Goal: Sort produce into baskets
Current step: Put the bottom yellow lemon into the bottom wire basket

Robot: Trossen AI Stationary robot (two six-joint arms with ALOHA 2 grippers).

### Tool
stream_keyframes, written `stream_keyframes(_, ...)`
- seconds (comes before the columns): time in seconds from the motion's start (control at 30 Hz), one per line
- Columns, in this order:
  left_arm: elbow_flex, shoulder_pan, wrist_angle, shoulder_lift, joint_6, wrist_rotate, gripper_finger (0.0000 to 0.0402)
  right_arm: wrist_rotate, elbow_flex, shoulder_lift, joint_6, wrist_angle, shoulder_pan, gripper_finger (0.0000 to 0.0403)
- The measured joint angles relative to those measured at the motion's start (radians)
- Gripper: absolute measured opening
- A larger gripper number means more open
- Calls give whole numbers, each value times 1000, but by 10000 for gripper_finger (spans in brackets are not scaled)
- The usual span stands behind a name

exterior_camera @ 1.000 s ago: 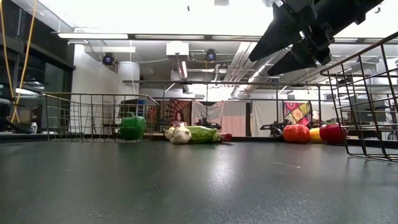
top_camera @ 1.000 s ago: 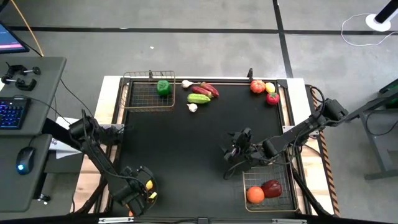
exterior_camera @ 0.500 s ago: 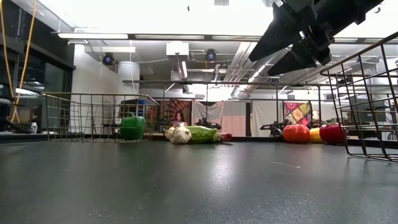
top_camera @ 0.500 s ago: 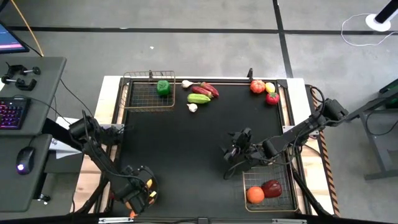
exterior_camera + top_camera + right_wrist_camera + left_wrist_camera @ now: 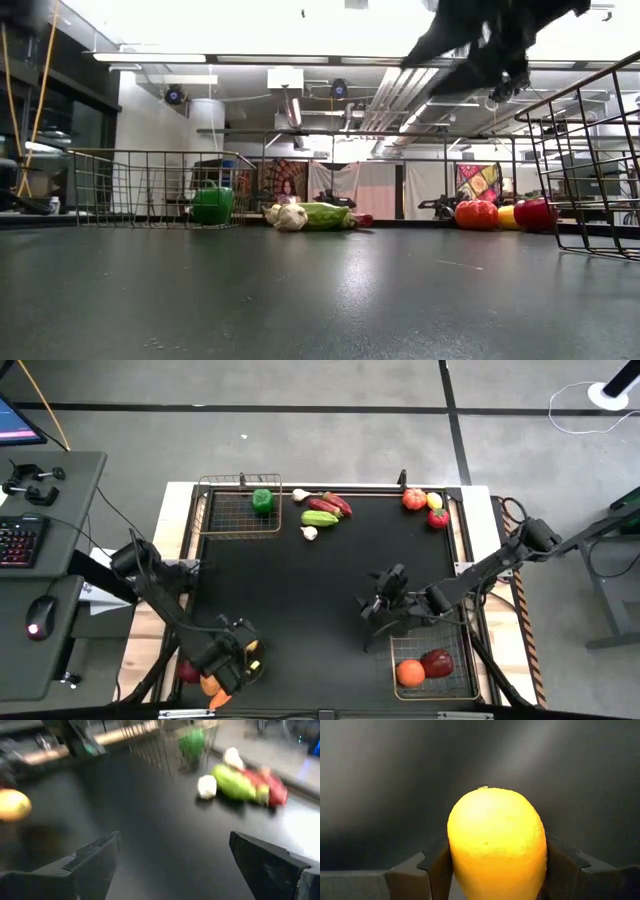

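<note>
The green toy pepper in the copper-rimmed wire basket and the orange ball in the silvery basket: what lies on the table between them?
A white garlic near the pepper, then bare black tabletop, as the high view shows, between pepper and orange.

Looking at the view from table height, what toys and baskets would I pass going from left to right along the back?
Coppery-rimmed basket with the green pepper at its right end → white garlic → green cucumber → red-orange tomato-like piece → yellow lemon → dark-red piece → silvery basket.
</note>
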Motion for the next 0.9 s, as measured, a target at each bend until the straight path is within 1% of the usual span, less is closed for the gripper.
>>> stream_keyframes(0.1, 39, 36, 34, -30, 145, -195, 215, 123, 33, -18, -62, 4, 52, 367)
stream_keyframes(0.17, 50, 63, 129, -44, 284, -317, 215, 234, 51, -23, -89, 3, 91, 367)
stream_keyframes(0.23, 50, 99, 282, -47, 450, -373, 215, 354, 65, -25, -110, 5, 129, 367)
stream_keyframes(0.3, 50, 141, 466, -39, 617, -368, 216, 456, 66, -25, -116, 1, 159, 367)
stream_keyframes(0.33, 50, 160, 562, -30, 697, -346, 220, 498, 66, -25, -112, -1, 169, 367)
stream_keyframes(0.4, 50, 197, 742, -4, 839, -270, 225, 574, 64, -25, -105, -10, 177, 367)
stream_keyframes(0.47, 50, 229, 879, 22, 938, -199, 226, 601, 64, -25, -89, -31, 165, 367)
stream_keyframes(0.57, 50, 264, 1014, 44, 1037, -138, 224, 603, 63, -25, 15, -97, 103, 367)
stream_keyframes(0.63, 50, 285, 1074, 55, 1082, -117, 223, 555, 63, -28, 80, -159, 38, 367)
stream_keyframes(0.67, 49, 291, 1091, 60, 1105, -114, 223, 509, 62, -35, 107, -184, -2, 367)
stream_keyframes(0.77, 49, 318, 1164, 70, 1174, -80, 226, 309, 62, -80, 149, -244, -151, 367)
stream_keyframes(0.9, 49, 363, 1297, 93, 1262, 3, 228, 76, 62, -155, 82, -233, -343, 367)
